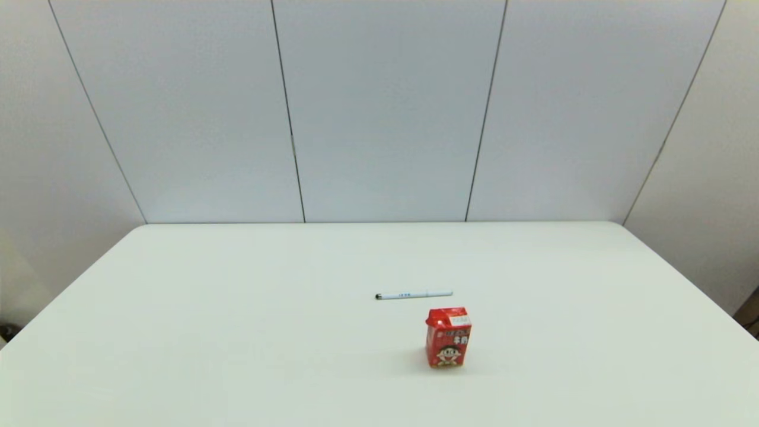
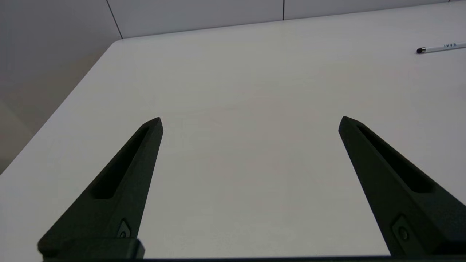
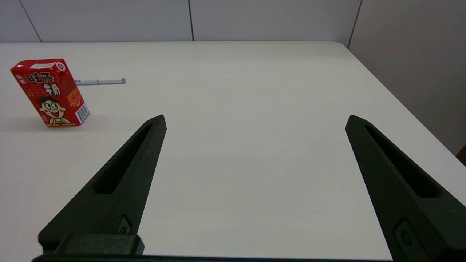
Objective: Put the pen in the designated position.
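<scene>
pen: it lies flat on the white table, crosswise to the robot, just behind the red carton and not touching it. the dark tip points to the robot's left and reaches past the carton's left side; the other end stops about above the carton's middle.
red carton: it stands upright, face with the cartoon toward the robot, a little right of the table's middle, nearer to the robot than the pen.
left gripper: released, the two black fingers spread wide with only bare table between them. it hangs over the table far to the left of the carton; nothing is held. the pen shows well apart from it.
right gripper: also released, fingers wide apart, holding nothing. it is to the right of the carton and well apart from it.
edges: the far edge of the table meets the grey wall panels, well behind the carton. the left and right edges are both far from the carton.
open room: wide plain tabletop lies to the left, to the right and behind the carton.
</scene>
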Robot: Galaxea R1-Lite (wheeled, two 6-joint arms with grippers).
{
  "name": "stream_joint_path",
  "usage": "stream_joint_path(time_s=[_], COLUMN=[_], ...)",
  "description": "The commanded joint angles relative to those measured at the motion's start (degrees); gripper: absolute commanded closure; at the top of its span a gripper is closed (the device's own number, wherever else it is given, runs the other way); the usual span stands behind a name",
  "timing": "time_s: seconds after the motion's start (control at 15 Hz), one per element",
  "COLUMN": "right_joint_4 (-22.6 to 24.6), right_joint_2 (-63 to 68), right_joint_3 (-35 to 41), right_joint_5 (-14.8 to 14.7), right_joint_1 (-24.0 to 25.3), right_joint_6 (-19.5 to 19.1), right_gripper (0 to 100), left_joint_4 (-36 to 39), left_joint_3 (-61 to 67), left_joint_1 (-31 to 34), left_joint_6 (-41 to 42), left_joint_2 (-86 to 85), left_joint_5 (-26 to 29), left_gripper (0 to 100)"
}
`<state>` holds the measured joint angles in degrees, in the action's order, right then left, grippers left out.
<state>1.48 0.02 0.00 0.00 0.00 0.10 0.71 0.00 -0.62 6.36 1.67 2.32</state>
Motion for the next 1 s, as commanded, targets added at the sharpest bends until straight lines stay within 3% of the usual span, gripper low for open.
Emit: stream_joint_path(time_s=[0.07,1.0], right_joint_4=[0.0,0.0], right_joint_2=[0.0,0.0], right_joint_3=[0.7,0.7], right_joint_5=[0.0,0.0], right_joint_1=[0.0,0.0], right_joint_6=[0.0,0.0], right_gripper=[0,0], left_joint_4=[-0.2,-0.1], left_joint_3=[0.6,0.6], left_joint_1=[0.0,0.0], left_joint_6=[-1.0,-2.2], left_joint_2=[-1.7,-1.7], left_joint_5=[-0.2,-0.2], left_gripper=[0,0])
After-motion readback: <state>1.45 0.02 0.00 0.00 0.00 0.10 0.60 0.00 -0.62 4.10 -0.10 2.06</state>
